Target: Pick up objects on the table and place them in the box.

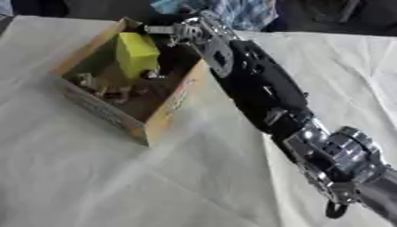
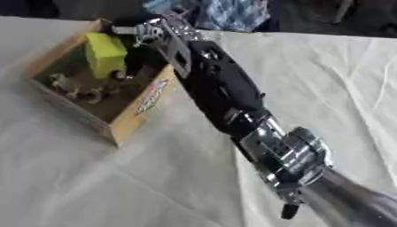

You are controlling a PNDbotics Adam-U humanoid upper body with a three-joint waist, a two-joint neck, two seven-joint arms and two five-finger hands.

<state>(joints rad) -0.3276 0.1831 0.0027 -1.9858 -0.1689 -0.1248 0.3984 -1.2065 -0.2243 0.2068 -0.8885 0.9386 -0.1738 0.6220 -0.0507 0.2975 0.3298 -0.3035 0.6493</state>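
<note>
An open cardboard box [image 1: 167,116] stands at the upper left of the cloth-covered table. My right arm reaches up from the lower right, and my right hand [image 1: 180,34] hangs over the box's far corner. A yellow block [image 1: 136,52] stands tilted inside the box, rising above the rim. The hand's dark fingers [image 1: 165,62] curl down along the block's right side and a silver part lies over its top. Several small tan and white things [image 1: 99,87] lie on the box floor at the left. My left hand shows in neither view.
A wrinkled white cloth [image 1: 93,177] covers the table around the box. The box's near right wall carries a red and blue label [image 2: 152,95]. Patterned blue fabric [image 1: 240,13] and dark shapes lie beyond the table's far edge.
</note>
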